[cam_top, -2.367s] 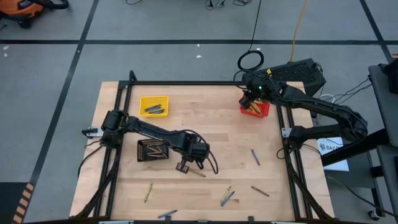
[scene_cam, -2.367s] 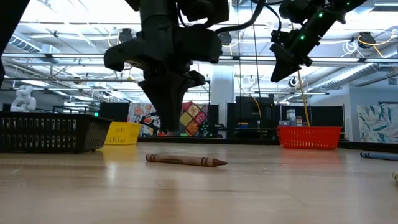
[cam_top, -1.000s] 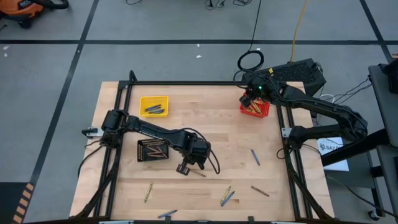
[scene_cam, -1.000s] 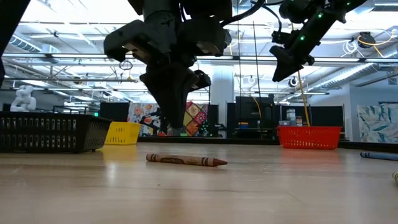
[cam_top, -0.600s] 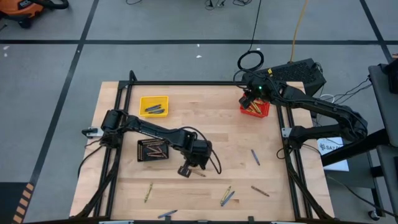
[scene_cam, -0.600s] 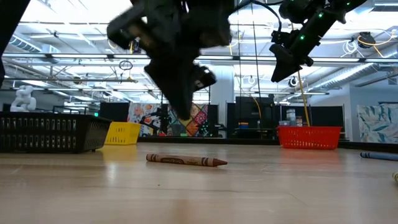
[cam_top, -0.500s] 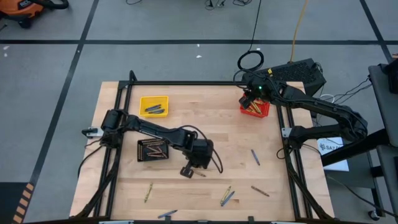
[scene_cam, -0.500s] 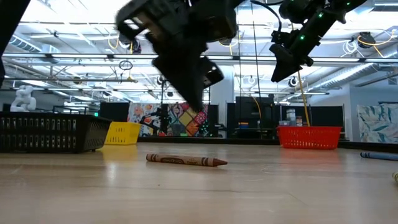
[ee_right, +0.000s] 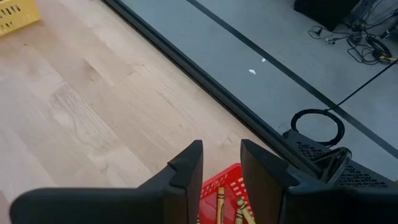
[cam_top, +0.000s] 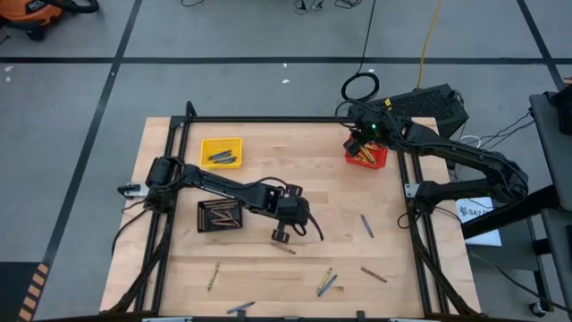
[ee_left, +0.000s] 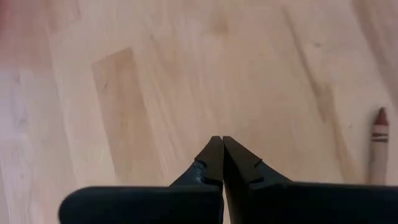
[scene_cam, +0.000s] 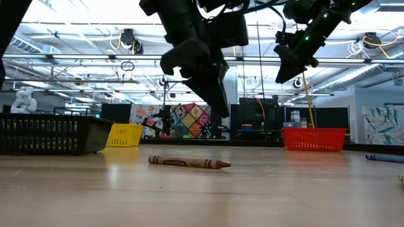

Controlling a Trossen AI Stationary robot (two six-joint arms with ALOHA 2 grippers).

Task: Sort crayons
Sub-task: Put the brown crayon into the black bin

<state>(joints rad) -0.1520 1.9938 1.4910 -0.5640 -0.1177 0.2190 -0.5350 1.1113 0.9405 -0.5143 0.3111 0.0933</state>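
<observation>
The wooden table [cam_top: 340, 210] fills the middle of the high view, with a dark frame along its edges. The left arm reaches from the left edge toward the centre, and its left gripper [cam_top: 281, 234] hangs over bare wood at mid-frame, its fingers [ee_left: 211, 163] pressed together with nothing between them. The right arm comes in from the right edge to the upper right of the table, where the right gripper [cam_top: 358, 144] hovers above the red basket [cam_top: 380, 161], its fingers [ee_right: 188, 168] apart and holding nothing.

A black basket [cam_top: 217, 216] sits left of centre with brown crayons inside, just beside the left arm. A yellow basket [cam_top: 222, 150] in the upper left holds a few dark crayons. The red basket also holds crayons [ee_right: 221, 202].

Loose crayons lie across the lower half of the table: a brown crayon [cam_top: 285, 248] just below the left gripper, a blue crayon [cam_top: 366, 224] right of centre, a brown one [cam_top: 374, 274] at lower right, a yellow-green and blue pair [cam_top: 326, 282] at lower centre, a yellow-green one [cam_top: 214, 275] at lower left, and a blue one [cam_top: 239, 308] at the bottom edge.
</observation>
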